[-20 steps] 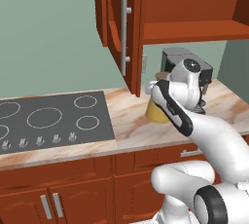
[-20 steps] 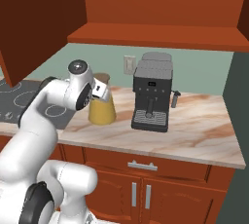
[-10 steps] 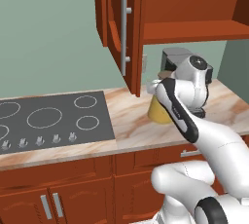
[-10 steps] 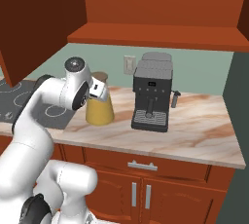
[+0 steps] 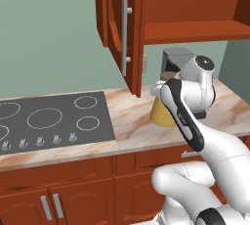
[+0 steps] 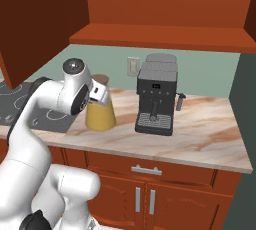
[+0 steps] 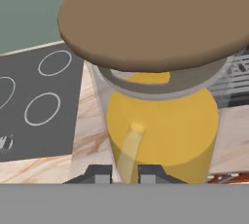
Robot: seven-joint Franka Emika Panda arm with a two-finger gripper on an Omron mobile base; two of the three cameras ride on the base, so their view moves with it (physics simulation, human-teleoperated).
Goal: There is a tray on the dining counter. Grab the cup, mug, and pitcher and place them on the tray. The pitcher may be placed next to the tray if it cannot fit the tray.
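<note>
One pitcher is what matters right now, and it's held upright just above the worktop between the stovetop on the left and the coffee machine on the right, tucked under the open cupboard.

Handling-wise I'd guess it's the awkward one of the set: clear glass, so rigid, smooth and probably slippery, and breakable if it knocks against something. It's loaded with yellow-orange liquid low in the wide base, so it should feel heavy and bottom-weighted, and the liquid will slosh if it gets tipped. The brown lid looks like it just sits on the neck, so I wouldn't trust it as a grab point. The narrow neck right under the lid, or the slim handle-like strip showing in the hand view, seems the sensible place for small fingers.

Its long axis runs straight up and down, lid on top, wide base just off the stone.

The gripper is right at the pitcher up near the neck, fingers drawn in to a narrow gap with that slim strip between the tips. It looks like it's pinching it, though I can't be sure how firm that hold is.
</note>
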